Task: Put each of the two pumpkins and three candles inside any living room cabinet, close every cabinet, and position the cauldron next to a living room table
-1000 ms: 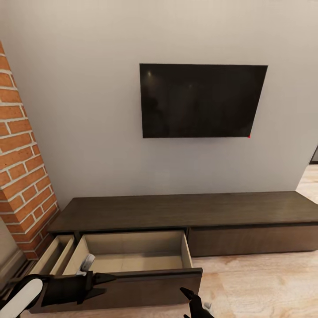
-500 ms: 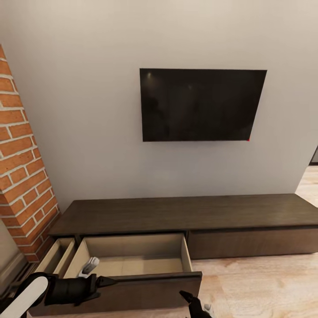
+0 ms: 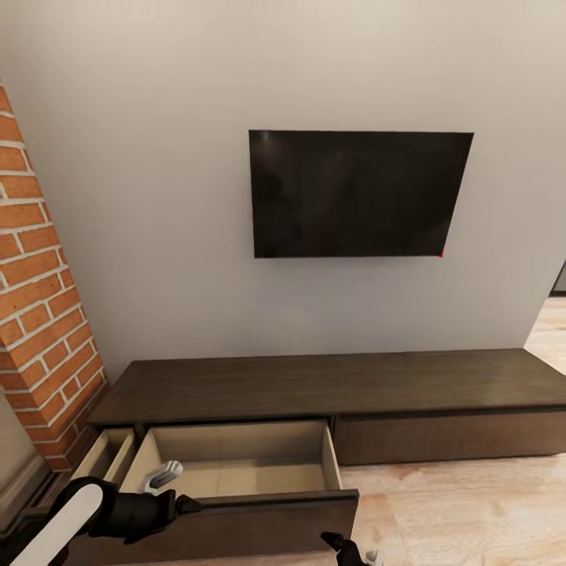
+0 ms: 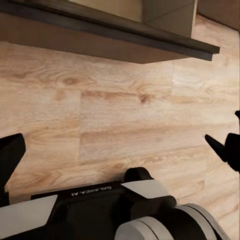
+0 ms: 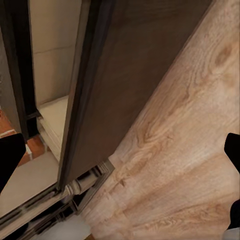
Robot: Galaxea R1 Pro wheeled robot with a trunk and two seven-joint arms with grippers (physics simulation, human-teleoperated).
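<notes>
Straight ahead in the head view stands the cabinet [image 3: 330, 385], a long low dark-brown unit set against a pale grey wall, beneath a black wall-mounted screen [image 3: 360, 193]. Its left-of-centre drawer [image 3: 236, 472] is pulled well out over the wood floor [image 3: 464, 503], showing pale beige insides; a narrower drawer [image 3: 102, 456] just beside it, nearest the brick wall [image 3: 39, 299], also stands partly open. A small white-and-grey part of the left gripper shows against the left end of the wide drawer's floor. The right-hand drawer front [image 3: 448, 436] sits flush with the unit.

The left gripper [image 3: 185, 505] hangs just in front of the open drawer's dark front panel, at its left end, on a black wrist with a white forearm [image 3: 63, 527]. In the left wrist view its two dark fingertips [image 4: 10, 155] sit far apart at opposite edges of the picture, with only bare floor and the drawer's front edge [image 4: 115, 35] between them, so it is spread wide and holds nothing. The right gripper [image 3: 342, 546] shows low in the head view, in front of the drawer's right end. The right wrist view has its black fingertips [image 5: 9, 155] equally far apart, looking along the drawer's front panel [image 5: 130, 85] and the floor, with nothing in its grasp
</notes>
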